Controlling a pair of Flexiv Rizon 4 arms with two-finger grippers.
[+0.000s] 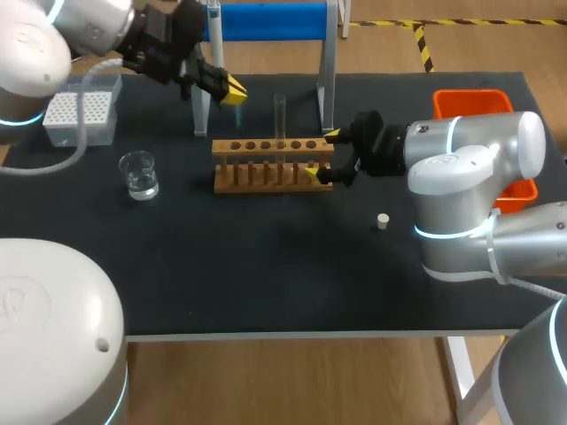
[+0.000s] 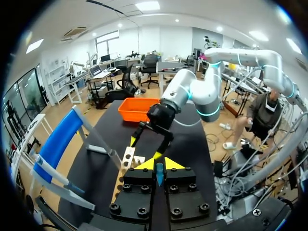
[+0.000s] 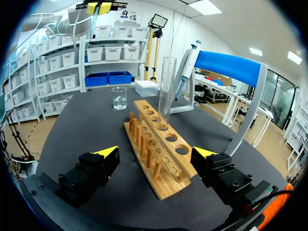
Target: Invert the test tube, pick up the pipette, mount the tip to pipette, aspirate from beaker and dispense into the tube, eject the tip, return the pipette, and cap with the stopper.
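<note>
A clear test tube (image 1: 280, 113) (image 3: 166, 86) stands upright in the wooden rack (image 1: 273, 165) (image 3: 159, 166). My right gripper (image 1: 322, 154) (image 3: 155, 152) is open, one finger on each side of the rack's near end, touching neither. My left gripper (image 1: 233, 88) (image 2: 159, 164) (image 3: 98, 6) hovers above and behind the rack's left end, shut on a thin blue pipette tip (image 2: 159, 176). The pipette (image 3: 188, 65) (image 2: 50, 171) hangs on the blue stand (image 1: 266, 18). A beaker of water (image 1: 139, 174) (image 3: 119, 97) sits left of the rack. The white stopper (image 1: 383, 220) lies on the mat in front of my right arm.
A tip box (image 1: 80, 111) (image 3: 147, 88) stands at the back left. An orange bin (image 1: 472, 102) (image 2: 139, 108) is at the back right, partly hidden by my right arm. The stand's metal legs (image 1: 327, 80) rise just behind the rack.
</note>
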